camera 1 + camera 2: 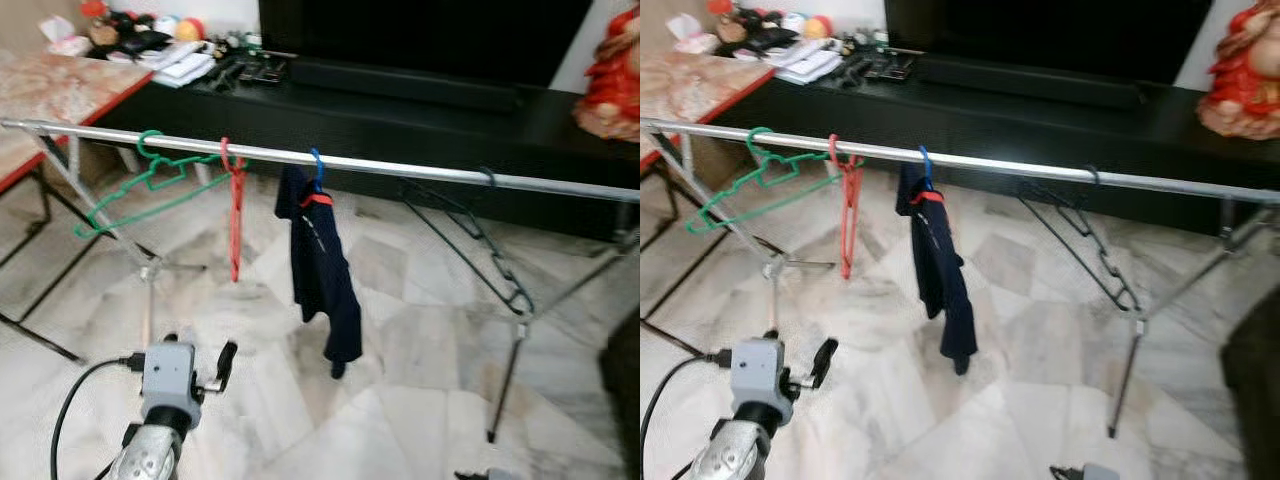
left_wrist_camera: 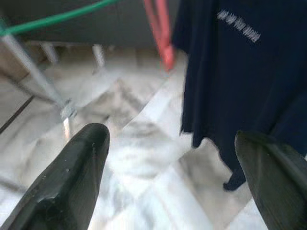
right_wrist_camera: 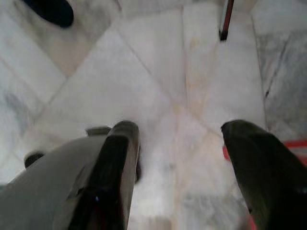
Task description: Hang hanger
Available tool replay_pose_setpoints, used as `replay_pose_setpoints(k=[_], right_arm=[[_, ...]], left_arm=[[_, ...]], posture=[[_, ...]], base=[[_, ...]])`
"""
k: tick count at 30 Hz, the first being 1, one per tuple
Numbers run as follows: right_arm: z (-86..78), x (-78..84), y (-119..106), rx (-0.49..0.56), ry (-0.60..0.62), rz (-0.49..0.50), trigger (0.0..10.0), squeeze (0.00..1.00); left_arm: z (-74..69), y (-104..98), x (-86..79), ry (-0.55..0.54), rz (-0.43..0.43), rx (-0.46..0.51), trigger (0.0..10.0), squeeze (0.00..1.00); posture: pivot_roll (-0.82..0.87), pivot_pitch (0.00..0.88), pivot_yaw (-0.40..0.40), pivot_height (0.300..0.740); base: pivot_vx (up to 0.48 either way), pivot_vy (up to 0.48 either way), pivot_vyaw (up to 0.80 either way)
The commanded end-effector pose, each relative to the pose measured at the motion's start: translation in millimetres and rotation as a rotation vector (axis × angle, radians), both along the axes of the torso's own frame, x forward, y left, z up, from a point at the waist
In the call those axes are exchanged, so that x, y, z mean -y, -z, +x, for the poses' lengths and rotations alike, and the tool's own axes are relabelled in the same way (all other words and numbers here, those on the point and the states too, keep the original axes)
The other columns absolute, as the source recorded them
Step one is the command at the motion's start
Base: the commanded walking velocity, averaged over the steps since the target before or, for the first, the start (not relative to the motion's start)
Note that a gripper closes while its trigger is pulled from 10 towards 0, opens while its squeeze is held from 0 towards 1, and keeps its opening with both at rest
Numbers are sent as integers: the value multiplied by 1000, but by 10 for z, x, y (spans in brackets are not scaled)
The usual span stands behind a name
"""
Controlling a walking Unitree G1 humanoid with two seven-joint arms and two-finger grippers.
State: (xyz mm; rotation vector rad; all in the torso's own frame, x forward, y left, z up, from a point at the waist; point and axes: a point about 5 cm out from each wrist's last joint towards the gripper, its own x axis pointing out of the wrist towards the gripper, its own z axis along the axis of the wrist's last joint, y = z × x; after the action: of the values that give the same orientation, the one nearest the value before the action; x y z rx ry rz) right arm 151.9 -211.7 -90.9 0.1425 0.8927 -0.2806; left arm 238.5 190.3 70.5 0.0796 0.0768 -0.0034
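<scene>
Four hangers sit on the silver rail (image 1: 400, 168): a green hanger (image 1: 140, 185) at the robot's left end, a red hanger (image 1: 235, 215) next to it, a blue hanger (image 1: 317, 180) holding a dark shirt (image 1: 322, 270) near the middle, and a black hanger (image 1: 470, 235) on the right. The left gripper (image 1: 225, 365) is low, in front of the rail.

From the left wrist, the left gripper's fingers (image 2: 72, 177) are wide apart and hold nothing, pointing at the shirt.

From the right wrist, the right gripper (image 3: 180, 158) is spread wide over the marble floor (image 3: 158, 72), empty.

Four hangers on one rail (image 1: 400, 167): green (image 1: 140, 185), red (image 1: 235, 205), blue (image 1: 316, 170), black (image 1: 470, 235); one navy garment (image 1: 320, 265).
</scene>
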Motion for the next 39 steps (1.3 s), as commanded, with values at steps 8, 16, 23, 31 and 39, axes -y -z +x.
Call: replay_pose_setpoints(k=[8, 16, 23, 31, 39], right_arm=[[70, 10, -29, 16, 6, -4, 10000, 0], [77, 0, -30, 18, 19, -3, 10000, 0], [85, -10, -31, 19, 17, 0, 10000, 0], [69, -11, -21, 6, 11, 4, 10000, 0], [81, -6, -26, 6, 8, 5, 10000, 0]], left_arm=[[67, 640, -22, 58, 22, -300, 10000, 0], [44, 1052, -17, 93, 28, -577, 10000, 0], [-250, 1336, -135, -2, 84, -794, 10000, 0], [-376, 1418, -154, -54, 36, -824, 10000, 0], [-399, 1424, -173, -33, 88, -810, 10000, 0]], posture=[[-30, 174, 0, 740], [-41, 147, 10, 740], [-54, 123, 15, 740], [-62, 112, 18, 740], [-68, 145, 19, 740]], base=[[0, 0, 0], [0, 0, 0], [0, 0, 0], [0, 0, -566], [0, -38, -792]])
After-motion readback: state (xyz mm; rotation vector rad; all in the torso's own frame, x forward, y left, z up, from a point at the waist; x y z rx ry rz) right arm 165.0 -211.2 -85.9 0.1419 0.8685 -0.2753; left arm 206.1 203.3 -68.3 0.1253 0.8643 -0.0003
